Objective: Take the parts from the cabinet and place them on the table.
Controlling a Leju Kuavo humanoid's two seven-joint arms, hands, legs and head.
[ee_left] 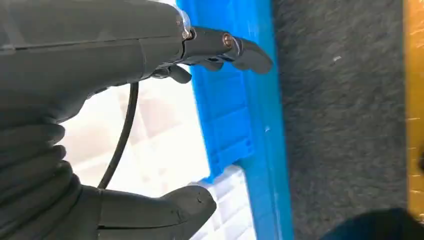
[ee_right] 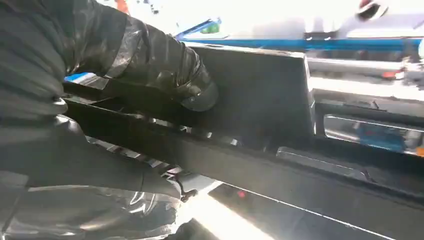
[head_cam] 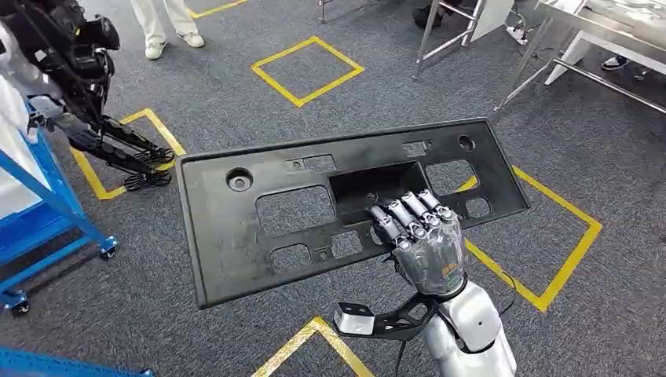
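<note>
— One item carried?
— One black panel (head_cam: 314,212), held flat above grey carpet (head_cam: 612,141), right hand (head_cam: 420,236) grasping its near edge beside the central recess.
— Surroundings, left to right?
— Blue cart frame (head_cam: 47,212) at far left; yellow floor squares (head_cam: 308,69) with open carpet between; metal table legs (head_cam: 510,78) at upper right.
— Left hand (ee_left: 200,55)?
— Fingers apart, holding nothing, beside a blue bin (ee_left: 235,100).
— Anything cut off?
— A person's legs (head_cam: 165,23), at the top edge.

Yellow floor squares (head_cam: 307,70), blue cart (head_cam: 47,212), person's shoes (head_cam: 155,49).
</note>
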